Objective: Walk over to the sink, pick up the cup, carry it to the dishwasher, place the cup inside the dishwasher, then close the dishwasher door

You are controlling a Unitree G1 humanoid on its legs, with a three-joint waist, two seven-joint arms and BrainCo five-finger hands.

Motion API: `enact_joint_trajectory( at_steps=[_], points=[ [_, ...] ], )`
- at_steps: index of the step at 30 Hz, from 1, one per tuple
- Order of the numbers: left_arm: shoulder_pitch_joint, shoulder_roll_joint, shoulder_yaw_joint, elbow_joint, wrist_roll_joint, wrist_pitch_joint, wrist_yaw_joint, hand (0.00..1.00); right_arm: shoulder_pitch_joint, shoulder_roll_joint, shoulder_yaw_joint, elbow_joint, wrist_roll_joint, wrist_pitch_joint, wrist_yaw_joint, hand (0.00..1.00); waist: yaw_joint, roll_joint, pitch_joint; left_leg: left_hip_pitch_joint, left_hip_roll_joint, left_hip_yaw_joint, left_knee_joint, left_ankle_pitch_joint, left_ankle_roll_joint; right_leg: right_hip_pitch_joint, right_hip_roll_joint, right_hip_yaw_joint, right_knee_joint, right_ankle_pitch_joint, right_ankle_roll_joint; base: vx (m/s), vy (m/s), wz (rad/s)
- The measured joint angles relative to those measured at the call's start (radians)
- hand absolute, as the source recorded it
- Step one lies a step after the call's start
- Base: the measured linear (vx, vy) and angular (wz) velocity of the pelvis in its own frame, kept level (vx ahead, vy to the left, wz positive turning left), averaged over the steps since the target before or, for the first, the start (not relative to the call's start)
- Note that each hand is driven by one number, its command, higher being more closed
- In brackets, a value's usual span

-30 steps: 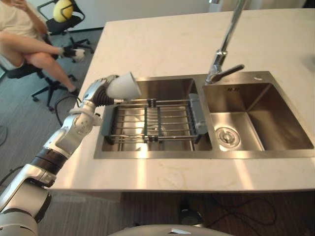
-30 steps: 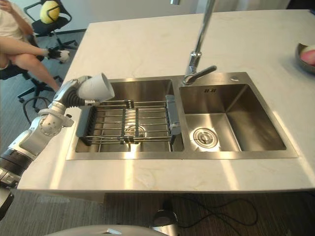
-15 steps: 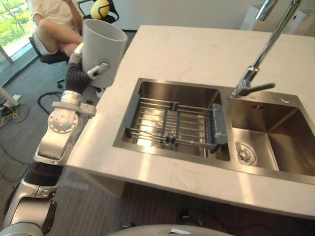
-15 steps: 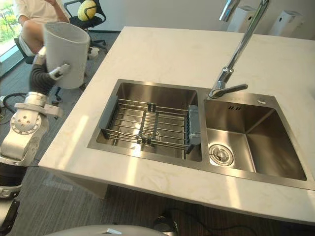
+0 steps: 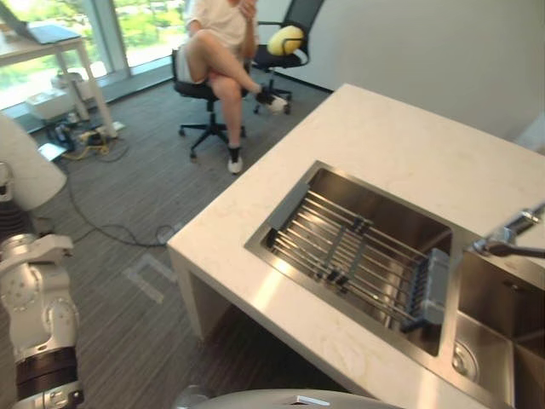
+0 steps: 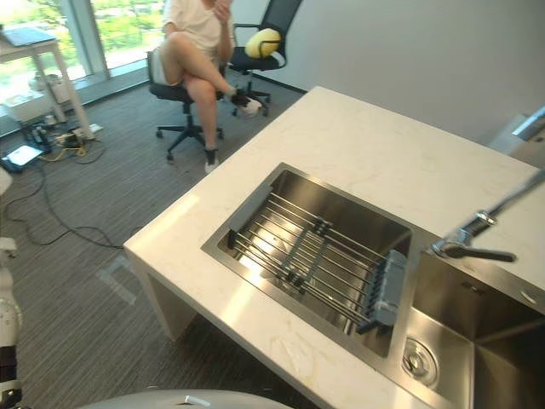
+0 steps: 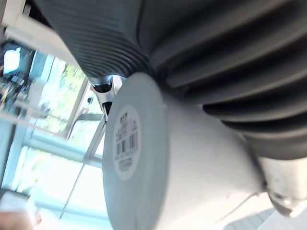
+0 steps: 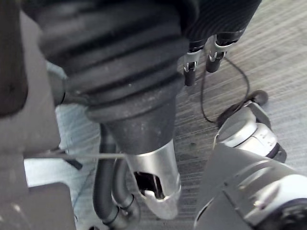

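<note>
A pale grey cup [image 5: 24,175] shows at the far left edge of the left eye view, above the carpet and well away from the counter. My left hand [image 5: 10,223] is under it, shut on it. In the left wrist view the cup's labelled base [image 7: 127,143] lies against the hand's dark ribbed cover [image 7: 230,57]. The double steel sink [image 5: 255,246] sits in the white counter [image 5: 383,136] at the right, a wire rack [image 5: 349,256] across its left basin. My right hand [image 8: 156,184] hangs over the carpet, fingers relaxed.
A person sits on an office chair [image 5: 223,51] beyond the counter's far left corner, with a second chair holding a yellow cushion [image 5: 285,39] beside it. A desk [image 5: 51,36] and loose cables [image 5: 94,145] lie at the far left. The faucet [image 5: 511,240] stands at the right.
The whole picture has swung left, so the sink now sits at the right. My left hand has carried the cup away from the counter's edge, out over the carpet.
</note>
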Motion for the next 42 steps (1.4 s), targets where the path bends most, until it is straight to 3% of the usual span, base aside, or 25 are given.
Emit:
enact_joint_trajectory(
  at_steps=[2, 4, 5, 8, 10, 12, 15, 17, 18, 19, 20, 21, 22, 23, 24, 25, 26, 27, 28, 29, 30, 33, 35, 38, 42],
  points=[
    [0.006, 0.021, 0.033, -0.002, -0.043, -0.013, -0.016, 1.00, -0.024, -0.010, 0.035, 0.009, 0.001, -0.001, 0.002, 0.00, 0.021, -0.003, -0.007, -0.059, -0.001, -0.001, 0.065, -0.002, -0.008, 0.013, 0.007, -0.001, -0.046, -0.051, 0.011, -0.01, -0.204, 0.61],
    [0.029, 0.019, 0.031, -0.003, -0.065, -0.019, -0.021, 1.00, -0.047, -0.014, 0.071, 0.010, 0.002, 0.038, 0.010, 0.00, 0.034, 0.038, 0.009, -0.079, 0.015, -0.001, 0.100, 0.006, -0.020, 0.054, 0.035, -0.006, -0.105, -0.065, 0.017, -0.09, -0.183, 0.47],
    [0.059, 0.019, 0.016, 0.000, -0.093, -0.023, -0.026, 1.00, -0.050, -0.006, 0.078, 0.004, 0.003, 0.051, 0.010, 0.00, 0.033, 0.072, 0.007, -0.077, 0.032, -0.004, 0.088, 0.033, -0.027, 0.071, 0.053, -0.026, -0.116, -0.066, 0.011, -0.18, -0.157, 0.43],
    [0.054, 0.019, -0.019, 0.027, -0.123, -0.031, -0.066, 1.00, -0.049, -0.013, 0.117, 0.009, -0.040, 0.095, 0.011, 0.00, 0.009, 0.090, 0.004, -0.071, 0.033, 0.015, -0.007, 0.147, -0.014, 0.077, 0.053, -0.087, -0.096, -0.082, -0.022, -0.21, -0.133, 0.77],
    [0.028, 0.017, -0.060, 0.047, -0.122, -0.031, -0.103, 1.00, -0.044, -0.018, 0.108, 0.055, -0.036, 0.101, 0.010, 0.00, -0.016, 0.099, 0.011, -0.068, 0.036, 0.149, -0.099, 0.228, 0.068, 0.099, 0.054, -0.176, -0.098, -0.079, -0.037, -0.24, -0.110, 1.59],
    [0.000, -0.007, -0.062, 0.080, -0.119, -0.031, -0.158, 1.00, -0.012, -0.016, 0.104, 0.083, -0.013, 0.115, 0.002, 0.00, -0.054, 0.112, 0.031, -0.049, 0.123, 0.449, -0.145, 0.165, 0.174, 0.167, 0.060, -0.315, -0.141, -0.041, -0.040, -0.19, -0.068, 1.95],
    [-0.047, -0.037, -0.076, 0.081, -0.108, -0.029, -0.169, 1.00, 0.009, -0.011, 0.094, 0.087, 0.010, 0.132, 0.002, 0.00, -0.061, 0.071, 0.039, -0.086, 0.155, 0.602, -0.123, 0.114, 0.173, 0.168, 0.004, -0.446, -0.163, -0.015, -0.066, -0.21, 0.095, 1.46],
    [-0.068, -0.026, -0.081, 0.063, -0.096, -0.015, -0.169, 1.00, 0.007, -0.022, 0.087, 0.079, 0.023, 0.132, 0.003, 0.00, -0.067, 0.018, 0.039, -0.138, 0.178, 0.616, 0.141, 0.125, 0.221, 0.147, -0.094, -0.517, -0.161, 0.030, -0.069, -0.23, 0.113, 0.90],
    [-0.069, -0.022, -0.082, 0.061, -0.096, -0.015, -0.172, 1.00, 0.009, -0.025, 0.088, 0.077, 0.025, 0.132, 0.003, 0.00, -0.068, 0.013, 0.033, -0.130, 0.208, 0.623, 0.205, 0.111, 0.215, 0.143, -0.113, -0.518, -0.159, 0.038, -0.076, -0.25, 0.168, 0.45],
    [-0.076, -0.017, -0.084, 0.061, -0.101, -0.014, -0.190, 1.00, 0.016, -0.041, 0.093, 0.062, 0.044, 0.132, 0.004, 0.00, -0.075, 0.025, 0.025, -0.107, 0.299, 0.631, 0.311, 0.094, 0.208, 0.134, -0.136, -0.524, -0.142, 0.042, -0.076, -0.16, 0.178, 0.35],
    [-0.084, -0.022, -0.084, 0.063, -0.107, -0.013, -0.210, 1.00, 0.026, -0.076, 0.096, 0.033, 0.052, 0.134, 0.005, 0.00, -0.078, 0.077, 0.016, -0.063, 0.381, 0.646, 0.315, 0.205, 0.254, 0.104, -0.137, -0.515, -0.090, 0.023, -0.020, -0.23, 0.287, 0.58],
    [-0.102, -0.028, -0.084, 0.071, -0.116, -0.008, -0.222, 1.00, 0.015, -0.091, 0.097, 0.040, 0.054, 0.138, 0.005, 0.00, -0.099, 0.080, 0.011, -0.041, 0.343, 0.657, 0.228, 0.183, 0.180, 0.073, -0.169, -0.487, -0.027, 0.019, 0.045, -0.15, 0.262, 1.15],
    [-0.130, -0.034, -0.086, 0.079, -0.120, 0.017, -0.232, 1.00, -0.001, -0.088, 0.099, 0.039, 0.059, 0.154, 0.012, 0.00, -0.124, 0.102, 0.009, 0.011, 0.249, 0.671, -0.054, 0.159, 0.172, -0.004, -0.122, -0.485, 0.103, -0.049, -0.009, -0.15, 0.197, 1.34],
    [-0.134, -0.034, -0.085, 0.080, -0.120, 0.022, -0.232, 1.00, -0.005, -0.079, 0.096, 0.041, 0.058, 0.156, 0.011, 0.00, -0.141, 0.101, 0.010, 0.032, 0.226, 0.686, -0.153, 0.196, 0.158, -0.011, -0.085, -0.485, 0.086, -0.067, -0.043, -0.12, 0.015, 1.63],
    [-0.142, -0.022, -0.080, 0.081, -0.120, 0.028, -0.231, 1.00, 0.001, -0.049, 0.092, 0.042, 0.058, 0.155, 0.013, 0.00, -0.153, 0.052, -0.002, 0.028, 0.189, 0.767, -0.176, 0.148, 0.168, -0.004, -0.055, -0.502, 0.001, -0.069, -0.088, -0.07, -0.087, 1.40],
    [-0.152, -0.040, -0.083, 0.081, -0.120, 0.031, -0.229, 1.00, 0.001, -0.048, 0.084, 0.043, 0.056, 0.153, 0.019, 0.00, -0.167, 0.049, 0.010, 0.014, 0.196, 0.779, -0.120, 0.129, 0.171, 0.011, -0.069, -0.523, -0.013, -0.065, -0.099, -0.11, -0.028, 1.12],
    [-0.125, -0.046, -0.101, 0.066, -0.119, 0.045, -0.225, 1.00, 0.005, -0.062, 0.080, 0.043, 0.045, 0.154, 0.024, 0.00, -0.136, 0.059, 0.024, 0.018, 0.221, 0.759, 0.079, 0.134, 0.157, 0.024, -0.104, -0.533, -0.030, -0.052, -0.098, -0.10, 0.081, 0.59],
    [-0.095, -0.055, -0.107, 0.040, -0.119, 0.064, -0.213, 1.00, 0.021, -0.081, 0.084, 0.040, 0.038, 0.150, 0.029, 0.00, -0.125, 0.084, 0.020, 0.063, 0.225, 0.731, 0.160, 0.105, 0.101, 0.049, -0.104, -0.546, -0.069, -0.036, -0.074, -0.12, 0.128, 0.25],
    [-0.085, -0.061, -0.116, 0.016, -0.118, 0.070, -0.205, 1.00, 0.029, -0.098, 0.086, 0.039, 0.032, 0.146, 0.032, 0.00, -0.124, 0.107, 0.009, 0.088, 0.216, 0.721, 0.138, 0.111, 0.085, 0.061, -0.099, -0.556, -0.090, -0.019, -0.066, -0.07, 0.200, 0.61],
    [-0.076, -0.065, -0.142, -0.040, -0.109, 0.079, -0.204, 1.00, 0.029, -0.120, 0.085, 0.043, 0.015, 0.143, 0.033, 0.00, -0.131, 0.145, -0.014, 0.124, 0.170, 0.684, 0.016, 0.101, 0.031, 0.065, -0.101, -0.579, -0.109, 0.009, -0.039, -0.06, 0.259, 0.95],
    [-0.070, -0.072, -0.167, -0.086, -0.085, 0.087, -0.203, 1.00, 0.022, -0.114, 0.076, 0.051, 0.009, 0.138, 0.034, 0.00, -0.135, 0.152, -0.021, 0.137, 0.137, 0.683, -0.072, 0.127, 0.001, 0.072, -0.103, -0.589, -0.131, 0.038, -0.022, -0.06, 0.246, 1.03],
    [-0.032, -0.148, -0.270, -0.171, -0.082, 0.106, -0.201, 1.00, 0.031, -0.095, 0.062, 0.055, 0.025, 0.122, 0.020, 0.00, -0.149, 0.162, -0.029, 0.143, 0.093, 0.690, -0.209, 0.152, 0.014, 0.132, -0.086, -0.698, -0.233, 0.122, 0.001, -0.03, 0.213, 1.20],
    [-0.006, -0.189, -0.317, -0.170, -0.083, 0.124, -0.199, 1.00, 0.020, -0.074, 0.065, 0.048, 0.060, 0.122, 0.000, 0.00, -0.122, 0.130, -0.019, 0.139, 0.074, 0.659, -0.245, 0.171, 0.022, 0.143, -0.084, -0.711, -0.247, 0.148, -0.003, -0.04, 0.163, 0.62],
    [0.007, -0.203, -0.410, -0.154, -0.084, 0.164, -0.184, 1.00, -0.002, -0.046, 0.064, 0.048, 0.088, 0.132, -0.006, 0.00, -0.129, 0.093, 0.000, 0.127, 0.043, 0.583, -0.281, 0.199, 0.043, 0.146, -0.092, -0.646, -0.223, 0.171, -0.020, -0.06, 0.118, 0.76],
    [0.006, -0.223, -0.529, -0.123, -0.084, 0.178, -0.200, 1.00, 0.002, -0.035, 0.056, 0.047, 0.101, 0.131, -0.018, 0.00, -0.144, 0.090, 0.003, 0.108, 0.005, 0.442, -0.283, 0.198, 0.064, 0.145, -0.088, -0.369, -0.182, 0.136, -0.150, -0.04, 0.113, 1.00]
  ],
)
